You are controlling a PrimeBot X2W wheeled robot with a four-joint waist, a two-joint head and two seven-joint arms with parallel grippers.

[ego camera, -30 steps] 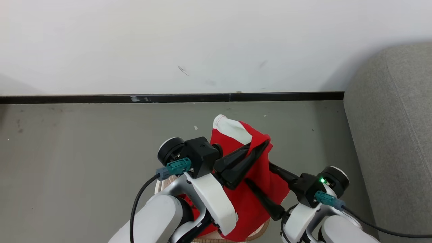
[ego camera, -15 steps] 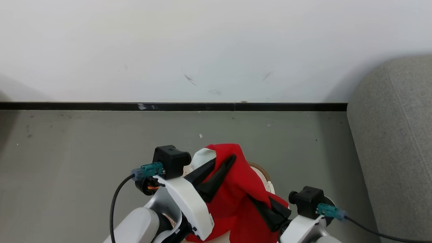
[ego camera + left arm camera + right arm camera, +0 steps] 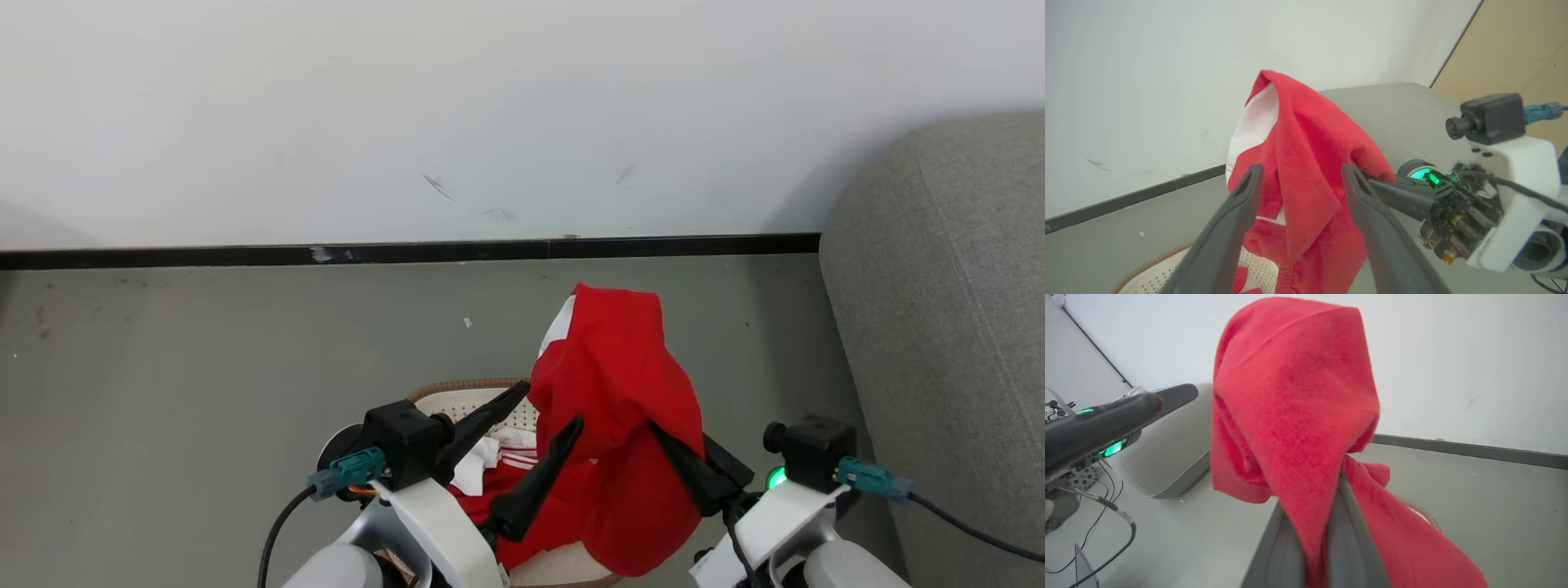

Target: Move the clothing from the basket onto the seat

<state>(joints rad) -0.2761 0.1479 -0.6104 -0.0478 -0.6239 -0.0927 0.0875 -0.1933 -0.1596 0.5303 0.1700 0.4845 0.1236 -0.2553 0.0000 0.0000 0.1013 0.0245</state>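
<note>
The red clothing (image 3: 620,384) hangs in a peak over my right gripper (image 3: 649,420), which is shut on a fold of it (image 3: 1294,416); the fingertips are buried in fabric. Its lower part trails down into the cream basket (image 3: 457,388), whose perforated wall and brown rim (image 3: 1147,269) show beneath. My left gripper (image 3: 551,404) stands open just left of the hanging cloth, its fingers (image 3: 1249,183) spread in front of the fabric without pinching it. The grey seat (image 3: 939,327) rises at the right, close behind the right arm.
A white wall with a black skirting strip (image 3: 408,251) runs across behind the basket, above grey floor (image 3: 163,367). Loose cables (image 3: 1106,506) lie on the floor near the sofa's rounded end (image 3: 1167,457). A tan panel (image 3: 1527,49) stands beyond the sofa.
My left gripper, closed against the clothing before, has opened and dropped lower. The right gripper has closed on the clothing. The head camera has shifted too.
</note>
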